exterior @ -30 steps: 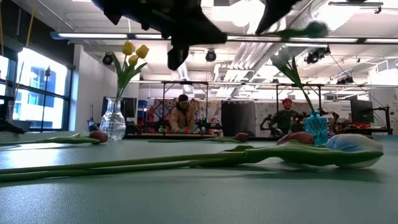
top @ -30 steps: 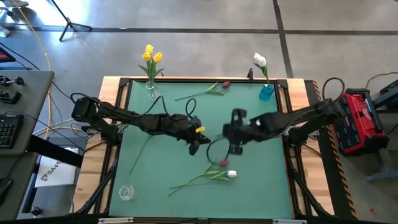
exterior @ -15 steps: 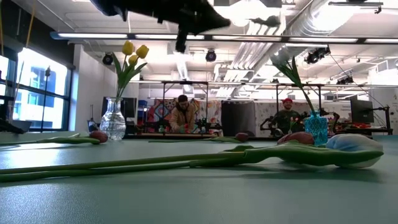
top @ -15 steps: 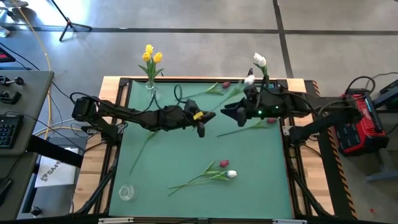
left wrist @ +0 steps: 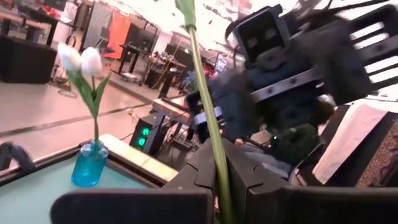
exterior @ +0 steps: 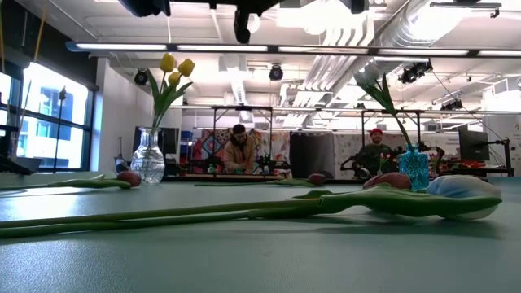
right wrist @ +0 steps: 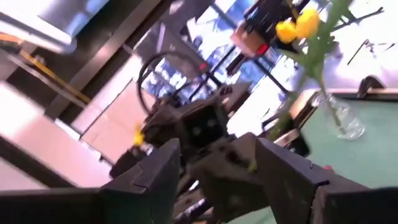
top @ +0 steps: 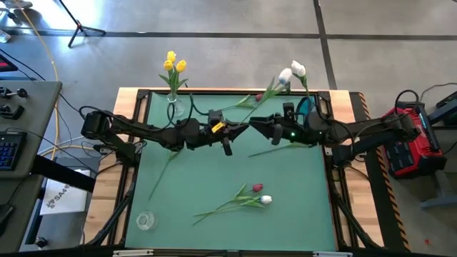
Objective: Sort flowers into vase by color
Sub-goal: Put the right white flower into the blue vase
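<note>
My left gripper (top: 239, 128) is over the table's middle, shut on a white-headed flower (top: 284, 75) that it holds in the air. My right gripper (top: 258, 126) faces it from the right, open, close to the stem with nothing between its fingers (right wrist: 155, 168). The glass vase (top: 173, 100) with yellow tulips (top: 173, 63) stands at the far left. The blue vase (top: 305, 106) with white tulips (left wrist: 81, 59) stands at the far right. Other flowers lie flat on the green mat: a dark red one (top: 246, 102) at the far edge, one (top: 282, 148) under my right arm, a red and white pair (top: 250, 198) near the front. My left gripper pinches the flower's thin green stem (left wrist: 211, 143) between its two fingers, low on the stem and far from the head. The fingers point about level toward the table's right and lie across the stem. The flower is lifted clear and slants up toward the far right.
An empty clear glass (top: 145, 220) stands at the near left corner. A lone green stem (top: 166, 168) lies on the mat's left half. A red box (top: 413, 139) sits beyond the right edge. In the low view, people (exterior: 238, 150) show in the room behind.
My right gripper has risen from the table's middle and gone toward the far edge, turning from pointing down to level, facing the left gripper. My left gripper has risen and tipped up to about level. The held flower's white head has swung up and toward the far edge.
</note>
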Controlling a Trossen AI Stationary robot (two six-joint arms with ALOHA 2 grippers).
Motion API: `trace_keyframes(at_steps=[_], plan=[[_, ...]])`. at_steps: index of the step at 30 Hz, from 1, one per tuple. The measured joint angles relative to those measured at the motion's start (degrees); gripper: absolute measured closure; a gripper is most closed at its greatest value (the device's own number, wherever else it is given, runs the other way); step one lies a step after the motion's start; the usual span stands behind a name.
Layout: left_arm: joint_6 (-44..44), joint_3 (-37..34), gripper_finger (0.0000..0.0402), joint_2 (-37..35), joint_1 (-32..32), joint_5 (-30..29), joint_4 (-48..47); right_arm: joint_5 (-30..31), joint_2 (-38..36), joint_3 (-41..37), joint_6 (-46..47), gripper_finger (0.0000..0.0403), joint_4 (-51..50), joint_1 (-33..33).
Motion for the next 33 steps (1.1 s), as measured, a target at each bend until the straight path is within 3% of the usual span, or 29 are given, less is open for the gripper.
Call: trace_keyframes(at_steps=[8,13,19,23,29,33], plan=[[2.58,0.0,0.0401,-1.13,-0.41,0.6,0.4,7.73,0.02,-1.49,-4.49,0.0206,2.38,-0.34],[3.1,0.0,0.0401,-1.15,-0.59,2.59,-1.05,8.66,0.0,-1.49,-10.07,0.0206,7.16,-0.71],[3.16,0.0,0.0401,-1.13,-0.8,2.89,-1.42,10.61,0.02,-1.49,-10.27,0.0215,8.22,-0.98],[3.17,0.0,0.0401,-1.13,-0.8,2.87,-1.87,10.63,0.02,-1.49,-10.21,0.0263,8.28,-0.99],[1.12,0.0,0.0401,-1.13,-0.8,2.92,-6.25,10.36,-0.02,-1.49,-13.22,0.0389,7.05,-1.0],[-3.37,0.0,0.0391,-1.13,-0.57,4.03,-9.72,10.57,-1.32,-1.49,-12.43,0.0394,1.0,-1.28]])
